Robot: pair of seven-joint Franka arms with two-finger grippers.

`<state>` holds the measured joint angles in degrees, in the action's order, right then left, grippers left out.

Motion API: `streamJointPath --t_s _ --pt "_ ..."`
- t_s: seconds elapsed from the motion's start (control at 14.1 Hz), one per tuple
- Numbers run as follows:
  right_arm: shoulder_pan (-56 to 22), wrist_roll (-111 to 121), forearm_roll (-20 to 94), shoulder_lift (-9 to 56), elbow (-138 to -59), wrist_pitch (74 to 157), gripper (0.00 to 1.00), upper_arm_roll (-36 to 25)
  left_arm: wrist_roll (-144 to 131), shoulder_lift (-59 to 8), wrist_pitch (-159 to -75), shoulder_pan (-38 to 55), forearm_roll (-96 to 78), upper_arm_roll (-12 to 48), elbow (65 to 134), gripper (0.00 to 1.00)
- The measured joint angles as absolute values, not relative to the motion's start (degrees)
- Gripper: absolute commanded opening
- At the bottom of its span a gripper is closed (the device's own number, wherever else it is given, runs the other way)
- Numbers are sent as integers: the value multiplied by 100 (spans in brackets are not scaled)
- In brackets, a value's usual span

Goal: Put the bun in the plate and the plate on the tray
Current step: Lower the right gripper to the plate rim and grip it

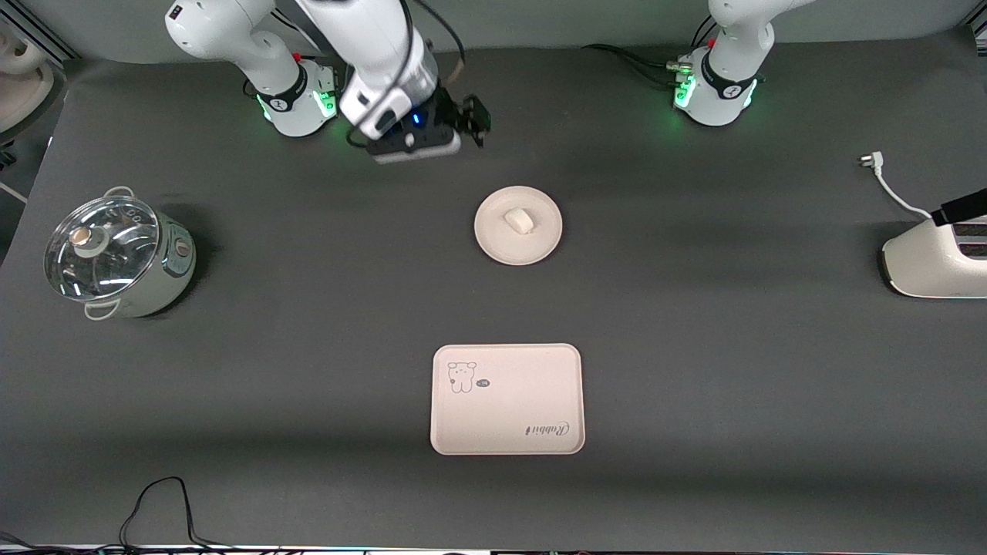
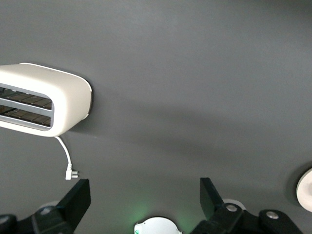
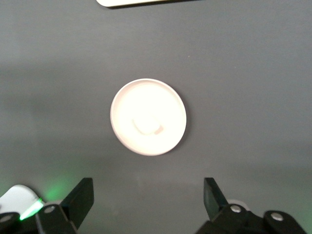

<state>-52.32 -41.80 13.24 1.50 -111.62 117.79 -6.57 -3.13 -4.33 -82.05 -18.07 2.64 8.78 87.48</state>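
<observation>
From the front view, the bun (image 1: 520, 221) already sits on the plate (image 1: 517, 225), a little off the plate's middle. The plate rests mid-table, and the tray (image 1: 506, 398) lies nearer to the front camera than the plate, well apart from it and almost straight in line. The right gripper (image 1: 432, 127) hangs over the bare table toward the robots' bases, close to the plate, so the right arm looks the better placed for the plate; the plate lies from it toward the camera. The left arm waits with only its base and part of its gripper in this view. The tray's long axis runs across the table, with its rabbit drawing and lettering showing.

In the left wrist view, the left gripper (image 2: 145, 197) is spread wide and empty over bare table near the toaster (image 2: 41, 102), with only a sliver of the plate at the picture's edge.

In the right wrist view, the right gripper's fingers (image 3: 78, 197) stand spread, holding nothing, with the plate centred ahead of them. The bun is washed out here, probably the faint curved mark on the plate. It is small, white and rounded; the plate is round, cream, shallow-rimmed.
</observation>
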Motion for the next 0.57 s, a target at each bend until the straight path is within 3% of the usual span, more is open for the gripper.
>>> streamJointPath --t_s 0.28,0.57 --pt "-5509 -4157 1324 819 -11941 13175 100 -633 -312 -75 -8205 -926 248 210 9034 100" --pt "-5653 -4157 1324 1532 -12356 14569 100 -627 -307 36 -8224 -764 245 84 9253 100"
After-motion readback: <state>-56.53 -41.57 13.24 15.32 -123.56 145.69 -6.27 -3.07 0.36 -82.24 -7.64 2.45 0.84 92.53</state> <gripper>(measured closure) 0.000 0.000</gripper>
